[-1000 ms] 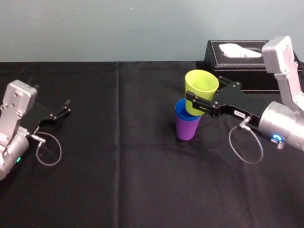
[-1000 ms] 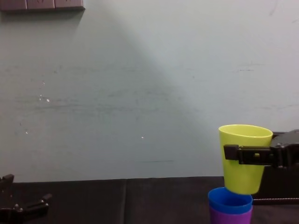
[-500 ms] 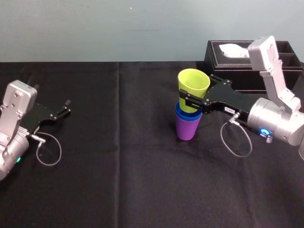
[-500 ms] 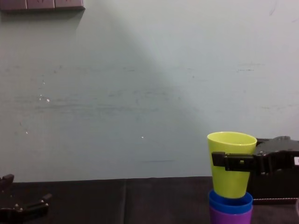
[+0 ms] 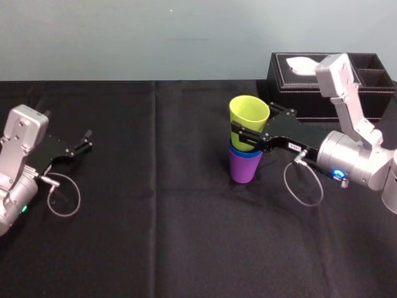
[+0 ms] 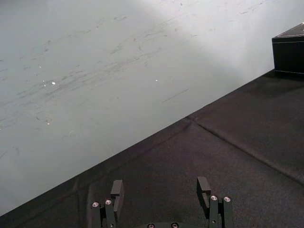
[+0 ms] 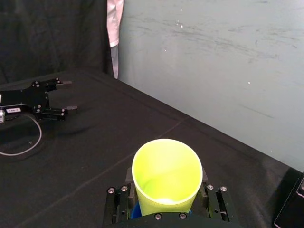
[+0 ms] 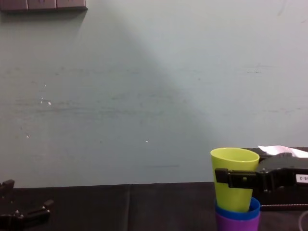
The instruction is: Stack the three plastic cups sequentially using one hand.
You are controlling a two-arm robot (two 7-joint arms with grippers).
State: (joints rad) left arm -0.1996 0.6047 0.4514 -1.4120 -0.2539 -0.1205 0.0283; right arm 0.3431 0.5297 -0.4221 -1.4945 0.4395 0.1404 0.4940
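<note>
Top cup (image 5: 249, 115) nested in two stacked cups (image 5: 245, 167), tissue box (image 5: 298, 87) behind

Pale grey-green wall (image 8: 144, 96), scuffed, shaded rightward. Black-clothed table (image 5: 124, 248), 1 seam (image 5: 155, 136) running front to back. Black tissue box (image 5: 291, 84) at the far right (back against the wall). Grey wall plate (image 8: 43, 5) high left.

free: tabletop (image 5: 155, 236) middle and front, wide open
blocking: tissue box (image 5: 291, 87) behind the cup stack (image 5: 245, 166)
left edge: parked left claw (image 5: 87, 140)
</note>
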